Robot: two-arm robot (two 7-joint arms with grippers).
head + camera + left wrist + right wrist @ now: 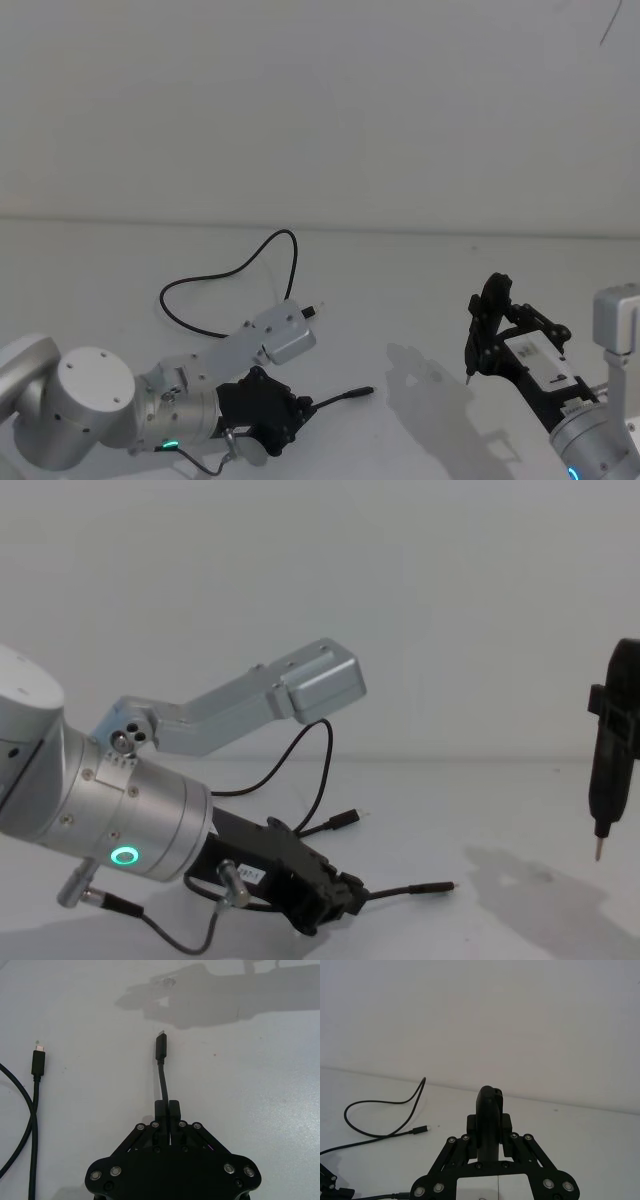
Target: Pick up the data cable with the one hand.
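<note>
The data cable (228, 272) is a thin black cord looping across the white table. My left gripper (303, 405) is low at the near left, shut on the cable a short way behind one plug (161, 1047). That plug (438, 887) sticks out forward, close over the table. The other plug (38, 1062) lies on the surface beside it, and the slack loops away behind (385, 1102). My right gripper (497, 325) hovers at the near right, shut on a dark upright pen-like tool (610, 765) whose thin tip points down.
The table (450, 270) is plain white and runs back to a white wall. A short grey wire with metal connectors (150, 920) hangs under my left wrist. The silver link (290, 692) of the left arm stretches above the cable loop.
</note>
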